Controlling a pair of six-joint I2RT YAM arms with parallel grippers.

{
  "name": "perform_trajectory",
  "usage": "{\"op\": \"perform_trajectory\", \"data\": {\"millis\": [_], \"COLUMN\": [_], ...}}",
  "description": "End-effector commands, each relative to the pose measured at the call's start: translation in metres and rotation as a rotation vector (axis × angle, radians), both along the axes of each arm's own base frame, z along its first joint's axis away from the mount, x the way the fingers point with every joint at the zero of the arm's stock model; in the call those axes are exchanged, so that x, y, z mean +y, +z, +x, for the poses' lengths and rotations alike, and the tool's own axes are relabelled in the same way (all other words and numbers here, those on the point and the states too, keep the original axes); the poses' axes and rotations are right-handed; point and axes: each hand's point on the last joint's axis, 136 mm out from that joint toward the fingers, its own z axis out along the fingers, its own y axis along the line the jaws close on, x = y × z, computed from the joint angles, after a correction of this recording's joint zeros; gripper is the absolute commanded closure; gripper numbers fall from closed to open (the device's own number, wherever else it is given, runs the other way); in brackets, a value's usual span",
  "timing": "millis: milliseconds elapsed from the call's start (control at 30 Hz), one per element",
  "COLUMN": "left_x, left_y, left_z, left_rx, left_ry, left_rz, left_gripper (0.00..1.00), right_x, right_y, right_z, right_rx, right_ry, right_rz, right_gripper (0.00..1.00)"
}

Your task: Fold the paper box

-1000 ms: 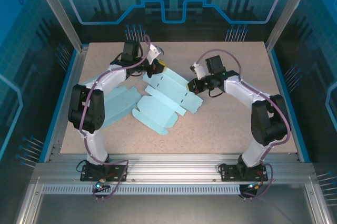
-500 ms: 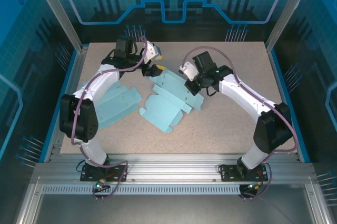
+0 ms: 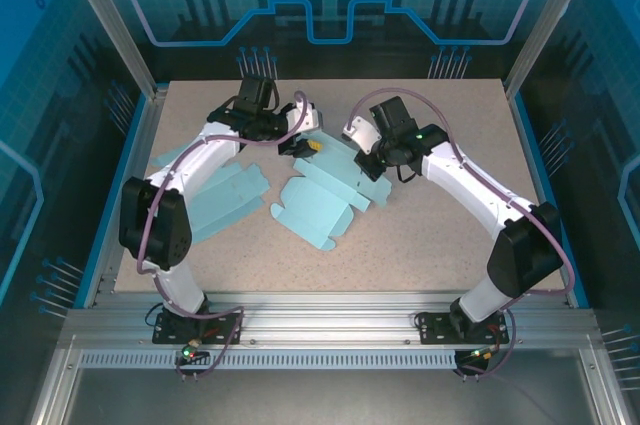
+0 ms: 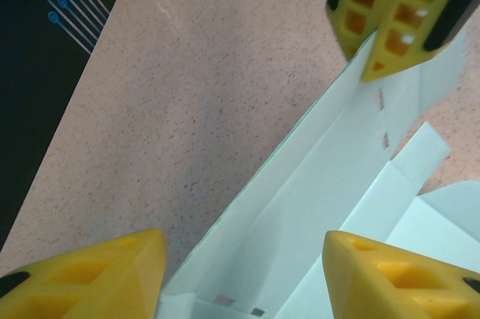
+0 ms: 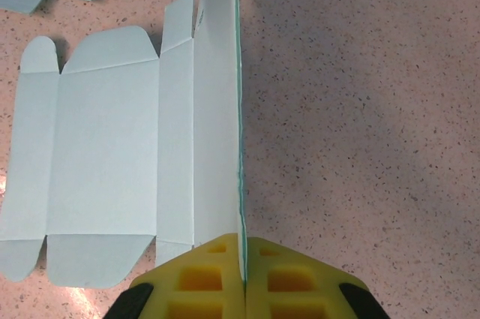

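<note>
Right wrist view has the right fingers [image 5: 199,278] closed flat on one end of a side flap [image 5: 217,109], standing it upright. The rest of the paper box [image 5: 105,154] lies flat on the tabletop [image 5: 360,109], mid-scene, on the near side of that crease. Left wrist view has the left fingers [image 4: 97,266] spread apart, straddling the same flap toward its left end; whether either pad touches the paper is hard to tell. With one pinch alone, the thin flap could bow or spring back flat. If the left fingers close off the crease, they could crumple the panel or drag the whole sheet toward the spare blank [image 3: 215,200] on the left.
</note>
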Motion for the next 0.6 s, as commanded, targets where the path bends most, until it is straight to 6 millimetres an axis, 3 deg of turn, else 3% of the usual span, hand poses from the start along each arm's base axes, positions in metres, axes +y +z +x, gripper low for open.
{"op": "perform_trajectory", "data": {"millis": [0,233,300,400,500,567], "left_x": [-0.003,-0.01,-0.012,-0.013,-0.016,-0.018], "left_y": [-0.005,-0.018,-0.022,-0.025,-0.026,-0.026], "left_z": [0.01,0.015,0.015,0.016,0.017,0.017], "left_rx": [-0.054,-0.055,-0.04,-0.035,-0.05,-0.064], "left_ry": [-0.003,-0.011,-0.015,-0.011,0.0,0.008], "left_rz": [0.038,0.093,0.109,0.114,0.11,0.108], "left_gripper": [0.4,0.41,0.51,0.74,0.86,0.91], "right_x": [0.006,0.007,0.005,0.0,-0.006,-0.012], "right_y": [0.014,0.013,0.013,0.01,0.006,0.004], "right_z": [-0.01,-0.01,-0.008,-0.007,-0.007,-0.007], "right_rx": [-0.01,-0.013,-0.02,-0.022,-0.021,-0.018], "right_ry": [0.046,0.049,0.038,0.016,-0.023,-0.06], "right_rz": [0.025,0.031,0.026,0.022,0.024,0.028], "right_gripper": [1.0,1.0,1.0,1.0,0.99,0.91]}}
